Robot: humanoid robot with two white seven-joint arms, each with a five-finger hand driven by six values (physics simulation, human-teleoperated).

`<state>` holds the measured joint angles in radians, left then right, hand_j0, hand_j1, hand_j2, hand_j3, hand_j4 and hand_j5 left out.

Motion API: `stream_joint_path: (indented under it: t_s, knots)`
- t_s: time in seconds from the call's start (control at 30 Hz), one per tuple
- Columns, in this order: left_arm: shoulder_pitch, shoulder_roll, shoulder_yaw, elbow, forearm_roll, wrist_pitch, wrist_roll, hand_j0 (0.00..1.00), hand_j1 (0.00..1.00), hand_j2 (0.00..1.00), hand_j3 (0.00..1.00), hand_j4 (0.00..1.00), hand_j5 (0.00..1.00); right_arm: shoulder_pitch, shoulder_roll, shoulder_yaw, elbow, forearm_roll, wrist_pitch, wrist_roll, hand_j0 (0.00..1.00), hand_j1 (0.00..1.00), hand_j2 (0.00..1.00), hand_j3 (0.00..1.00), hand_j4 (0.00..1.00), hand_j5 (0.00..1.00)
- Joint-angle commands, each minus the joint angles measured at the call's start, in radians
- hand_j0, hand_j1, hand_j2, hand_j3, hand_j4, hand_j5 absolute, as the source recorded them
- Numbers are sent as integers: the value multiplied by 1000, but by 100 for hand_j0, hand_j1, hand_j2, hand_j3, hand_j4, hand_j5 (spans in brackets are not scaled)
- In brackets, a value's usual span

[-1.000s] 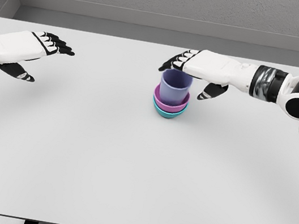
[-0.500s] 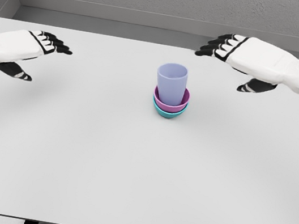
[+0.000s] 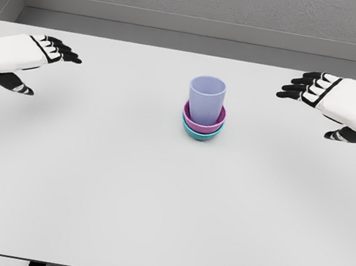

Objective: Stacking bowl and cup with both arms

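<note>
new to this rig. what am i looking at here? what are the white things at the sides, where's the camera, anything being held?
This is a simulator render, seen from a camera on a humanoid robot's head, looking down at a white table. The white shapes at the sides are its two five-finger hands with dark fingers: the left hand comes in from the picture's left, the right hand from the right. Both hover over the table with fingers spread, holding nothing. In the middle stands a stack: a teal bowl at the bottom, a pink bowl nested in it, and a lavender cup upright in the pink bowl. Neither hand touches the stack.
</note>
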<state>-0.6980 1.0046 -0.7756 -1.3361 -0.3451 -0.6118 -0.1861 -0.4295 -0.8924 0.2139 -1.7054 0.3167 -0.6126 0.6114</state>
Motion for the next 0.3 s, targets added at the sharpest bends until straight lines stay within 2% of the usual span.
stream_joint_path:
  t_s: [0.0, 0.27]
  knots:
    - [0, 2, 3, 0, 6, 1, 1, 100, 100, 100, 100, 100, 100, 0, 0, 1, 0, -5, 2, -1, 100, 100, 100, 100, 100, 100]
    - [2, 0, 1, 3, 5, 1, 1, 100, 100, 100, 100, 100, 100, -2, 1, 1, 0, -5, 2, -1, 100, 100, 100, 100, 100, 100]
